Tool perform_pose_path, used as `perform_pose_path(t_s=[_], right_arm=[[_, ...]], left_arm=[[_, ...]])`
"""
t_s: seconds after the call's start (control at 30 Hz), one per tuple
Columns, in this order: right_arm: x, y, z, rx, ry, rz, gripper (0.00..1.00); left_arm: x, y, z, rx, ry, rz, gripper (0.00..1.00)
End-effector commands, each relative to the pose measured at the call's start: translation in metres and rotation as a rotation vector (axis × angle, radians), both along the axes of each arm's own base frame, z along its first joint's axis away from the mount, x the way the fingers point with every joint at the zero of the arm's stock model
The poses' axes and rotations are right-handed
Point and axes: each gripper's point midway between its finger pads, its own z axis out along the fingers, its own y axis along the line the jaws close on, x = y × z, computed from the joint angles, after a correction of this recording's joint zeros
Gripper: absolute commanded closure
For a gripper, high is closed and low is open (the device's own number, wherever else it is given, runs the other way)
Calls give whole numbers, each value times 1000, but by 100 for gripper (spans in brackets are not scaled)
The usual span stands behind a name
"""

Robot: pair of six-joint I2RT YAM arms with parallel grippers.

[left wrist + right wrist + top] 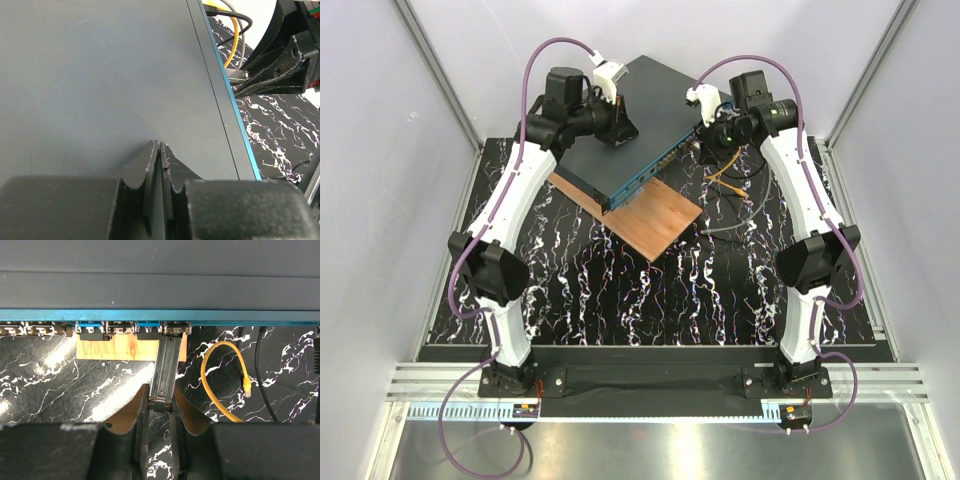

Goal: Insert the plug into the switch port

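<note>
1. The right gripper (160, 404) is closed narrowly on the plug (165, 365), which is pinched at its rear end between the two fingers (142, 420).
2. The plug, grey and metal, is pointed at the teal front face of the switch (645, 110). Its forward end is seen at the mouth of a socket (177, 329). How far it has entered cannot be told.
3. The left gripper (159, 145) is closed, with nothing held. Its tips are set on the dark top of the switch.
4. The switch is laid at an angle on a board (660, 220), which shows past its front face.
5. A yellow cable (215, 385) is looped on the table (620, 300), just right of the plug. A black cable (260, 375) is seen beside it.
</note>
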Motion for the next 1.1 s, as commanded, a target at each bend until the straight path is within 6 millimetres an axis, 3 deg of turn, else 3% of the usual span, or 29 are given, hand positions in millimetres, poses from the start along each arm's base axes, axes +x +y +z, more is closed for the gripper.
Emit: perform_pose_path(t_s=[0.0,0.3,0.67,1.07], right_arm=[[14,32,36,112,-136,102,100],[7,42,36,159,-109,144,100],[15,22,28,167,-102,133,100],[4,24,20,170,-73,170,100]], left_arm=[[-5,8,14,-16,-23,10,89],[-3,10,14,-25,-20,8,89],[-4,9,13,-33,-10,5,89],[-2,8,12,-46,4,8,89]])
